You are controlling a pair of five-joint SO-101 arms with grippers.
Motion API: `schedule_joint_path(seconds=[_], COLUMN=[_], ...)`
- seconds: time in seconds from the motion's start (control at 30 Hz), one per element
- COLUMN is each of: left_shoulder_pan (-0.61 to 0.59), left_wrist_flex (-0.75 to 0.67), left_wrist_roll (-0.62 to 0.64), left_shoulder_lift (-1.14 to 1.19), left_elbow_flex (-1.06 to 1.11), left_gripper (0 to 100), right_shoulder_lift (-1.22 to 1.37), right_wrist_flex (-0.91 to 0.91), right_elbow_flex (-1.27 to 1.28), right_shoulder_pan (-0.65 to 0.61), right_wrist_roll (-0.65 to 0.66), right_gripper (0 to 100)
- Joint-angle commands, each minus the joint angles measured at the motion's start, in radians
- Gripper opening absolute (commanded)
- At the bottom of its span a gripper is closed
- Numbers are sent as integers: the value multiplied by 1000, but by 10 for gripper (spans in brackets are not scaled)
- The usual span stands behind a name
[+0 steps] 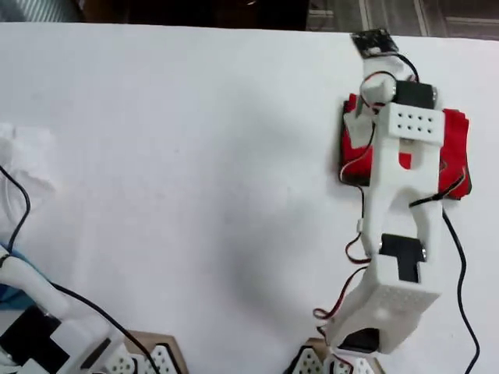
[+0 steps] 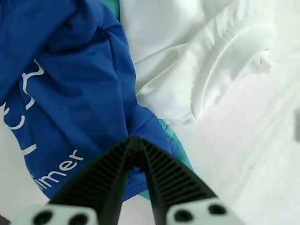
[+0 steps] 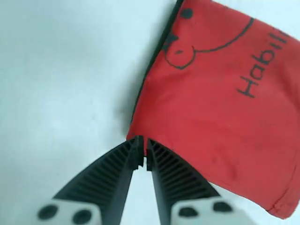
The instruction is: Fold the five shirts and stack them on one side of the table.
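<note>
the red shirt (image 1: 456, 148) lies folded on the right side of the surface (image 1: 195, 156), its printed face up. a dark edge (image 3: 149, 82) runs along one side beneath it, perhaps a second folded shirt, though it may only be shadow. the right claw (image 3: 142, 150) is closed, its tips at the red shirt's near corner. whether any cloth is pinched between them cannot be told. across the surface, at its left edge, three more lie crumpled together. there is one blue shirt (image 2: 70, 84), one white shirt (image 2: 187, 56) just beside it, and a sliver of a teal shirt (image 2: 180, 150) showing from under the blue. the left claw (image 2: 136, 145) hangs over the blue shirt with its tips pressed together. that makes four shirts counted for certain, and five if the dark edge is one. by the look of it the stack has at least one shirt in place, and three remain to be folded and carried across.
</note>
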Motion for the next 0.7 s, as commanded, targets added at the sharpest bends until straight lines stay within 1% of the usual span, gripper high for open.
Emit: schedule_joint_path(seconds=[0.0, 0.13, 0.3, 0.4, 0.53, 0.67], left_shoulder_pan=[12, 9, 8, 8, 9, 11], left_wrist_flex=[-15, -15, -15, -15, -15, -15], left_wrist_roll=[6, 6, 2, 5, 5, 5], left_shoulder_lift=[-34, -38, -35, -34, -34, -32], left_elbow_flex=[-8, -10, -8, -7, -7, -7], left_gripper=[25, 25, 25, 25, 25, 25], right_shoulder_lift=[91, 203, 271, 269, 234, 168], right_wrist_flex=[-27, -58, -4, 2, -13, -25], right_elbow_flex=[5, 5, 11, 6, -15, -71], right_shoulder_pan=[38, 73, 77, 79, 79, 84], right_wrist_roll=[-12, -12, -6, -3, 48, 52], right_gripper=[19, 19, 19, 19, 19, 19])
